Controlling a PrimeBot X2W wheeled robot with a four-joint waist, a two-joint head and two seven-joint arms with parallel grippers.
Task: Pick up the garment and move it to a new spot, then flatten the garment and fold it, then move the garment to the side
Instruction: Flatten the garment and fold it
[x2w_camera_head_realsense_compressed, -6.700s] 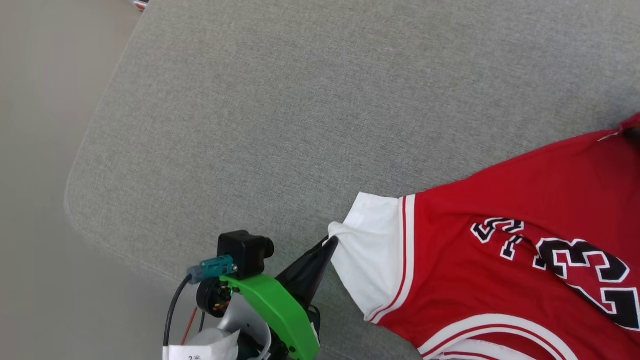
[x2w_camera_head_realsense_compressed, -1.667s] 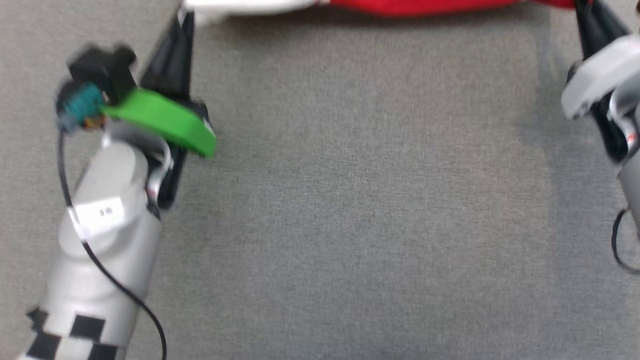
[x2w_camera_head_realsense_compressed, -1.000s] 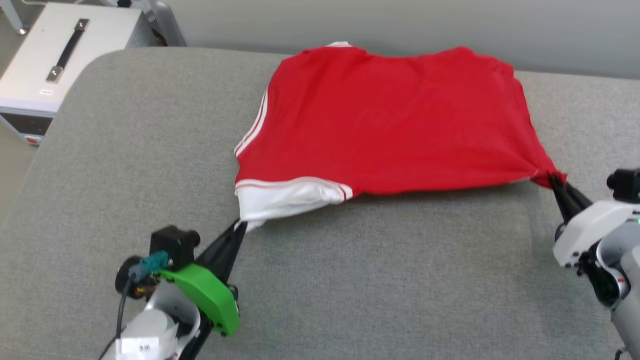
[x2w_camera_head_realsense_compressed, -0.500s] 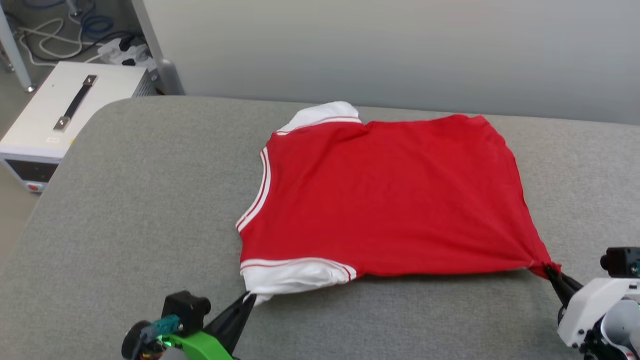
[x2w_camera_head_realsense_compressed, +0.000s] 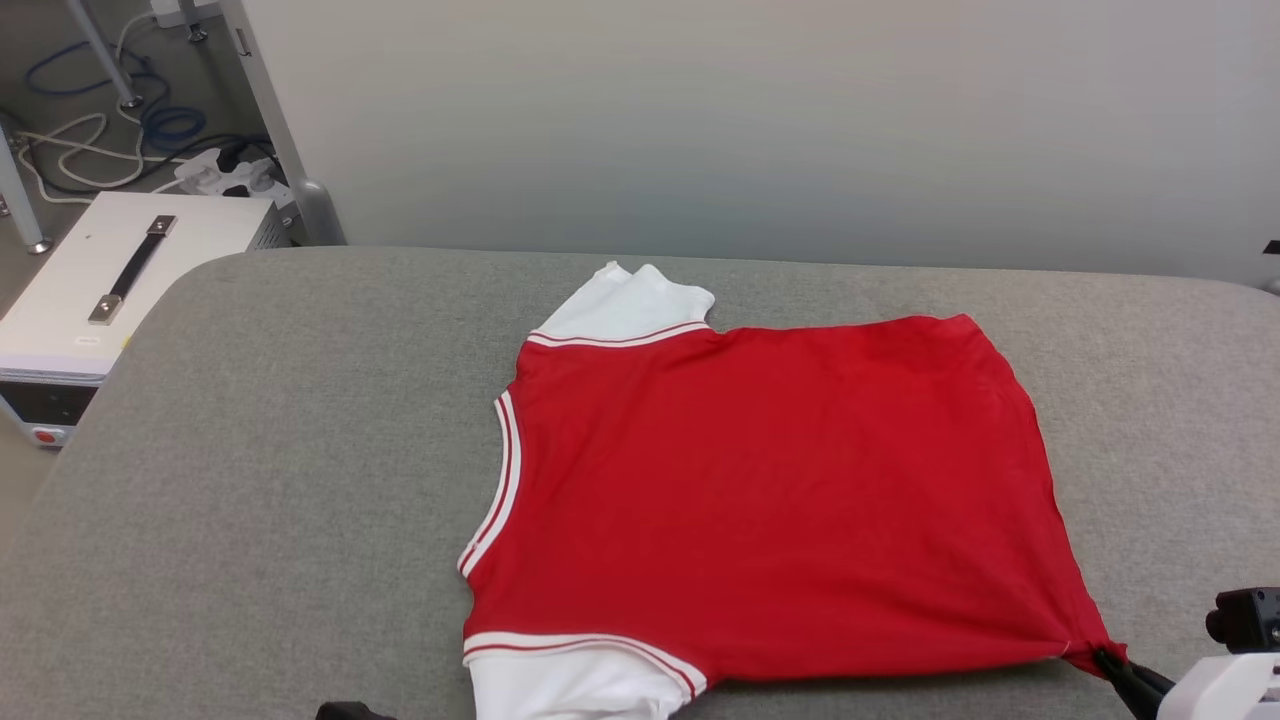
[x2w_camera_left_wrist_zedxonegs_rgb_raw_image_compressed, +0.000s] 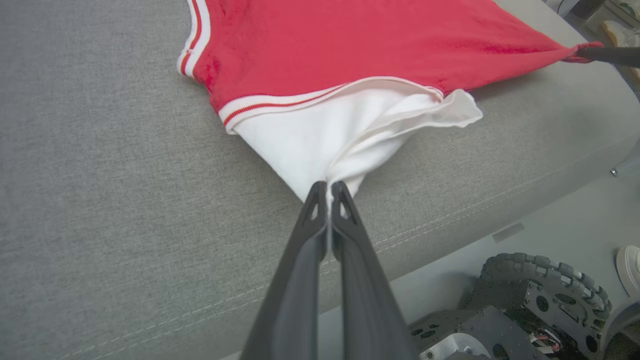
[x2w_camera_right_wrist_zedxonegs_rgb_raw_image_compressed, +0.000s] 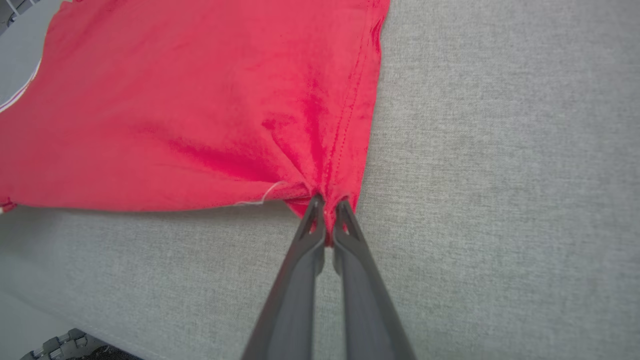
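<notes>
The garment (x2w_camera_head_realsense_compressed: 770, 490) is a red jersey with white sleeves and striped trim, spread plain side up on a grey cushion (x2w_camera_head_realsense_compressed: 260, 480); no number shows. My left gripper (x2w_camera_left_wrist_zedxonegs_rgb_raw_image_compressed: 328, 187) is shut on the tip of the near white sleeve (x2w_camera_left_wrist_zedxonegs_rgb_raw_image_compressed: 330, 140), close to the cushion's front edge. My right gripper (x2w_camera_right_wrist_zedxonegs_rgb_raw_image_compressed: 326, 205) is shut on the garment's near red hem corner (x2w_camera_right_wrist_zedxonegs_rgb_raw_image_compressed: 320, 185), and its dark fingers show at the head view's lower right (x2w_camera_head_realsense_compressed: 1125, 672). The fabric (x2w_camera_right_wrist_zedxonegs_rgb_raw_image_compressed: 200, 100) is pulled taut between both grips.
A white equipment box (x2w_camera_head_realsense_compressed: 100, 290) with a black handle stands on the floor left of the cushion, with cables (x2w_camera_head_realsense_compressed: 120, 130) behind it. A pale wall (x2w_camera_head_realsense_compressed: 760, 120) runs along the back. My wheeled base (x2w_camera_left_wrist_zedxonegs_rgb_raw_image_compressed: 530, 310) shows below the cushion's front edge.
The head camera has tilted upward, so the wall and floor came into view. The left gripper stays shut and the right has closed on the garment, which now lies more spread, its far sleeve showing.
</notes>
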